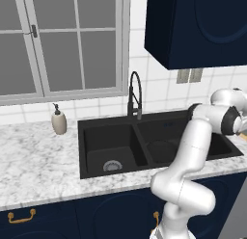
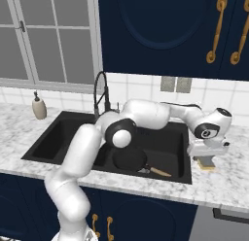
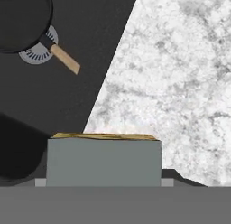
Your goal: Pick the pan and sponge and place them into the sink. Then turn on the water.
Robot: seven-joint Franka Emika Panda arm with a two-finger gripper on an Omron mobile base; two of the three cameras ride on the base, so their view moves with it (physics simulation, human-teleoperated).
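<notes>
Your pan (image 2: 130,160) already lies in the right basin of the sink (image 2: 58,138), its wooden handle pointing toward the front rim, so the first half of the pick-and-place looks done. You are now on the sponge (image 2: 207,163). It is held above the marble desk (image 2: 228,181) just to the right of the sink, and your end effector (image 2: 208,157) is right down on top of it. In the right base view the yellow block peeks out beneath the hand; in the hand view the sponge's grey face and a thin yellow edge sit close up between the fingertips, with the sink edge and the pan off to one side.

The jaws appear to have closed partway onto the sponge's width, so you likely have it gripped, and it is already lifted off the desk, and the contact itself is hidden under the hand.

Next, I judge you need a swing left over the sink rim and a release into a basin. After that, the faucet (image 2: 101,94) remains; no water runs yet.
</notes>
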